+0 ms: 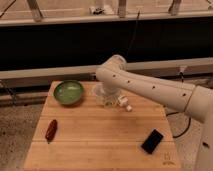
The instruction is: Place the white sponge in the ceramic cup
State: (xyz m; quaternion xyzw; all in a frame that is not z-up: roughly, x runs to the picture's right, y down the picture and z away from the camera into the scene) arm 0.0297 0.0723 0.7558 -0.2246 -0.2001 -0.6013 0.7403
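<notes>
My tool (111,96) is clenched at the small white ceramic cup (100,91) on the wooden table (100,140), beside the green bowl (68,92).

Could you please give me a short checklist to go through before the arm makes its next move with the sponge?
1. Gripper position: raised above the back of the table, right of the green bowl. Ok.
2. Gripper closed: shut. Ok.
3. Sponge in the grip: hidden by the arm. Cannot tell.
4. Cup located: a pale rim shows just left of the gripper, mostly covered by the arm. Cannot tell whether the gripper is centred over it.
5. Nearby things out of the way: black phone and red object lie apart near the front of the table. Ok.
6. Small white piece beside the gripper: identity unclear. Cannot tell.
</notes>
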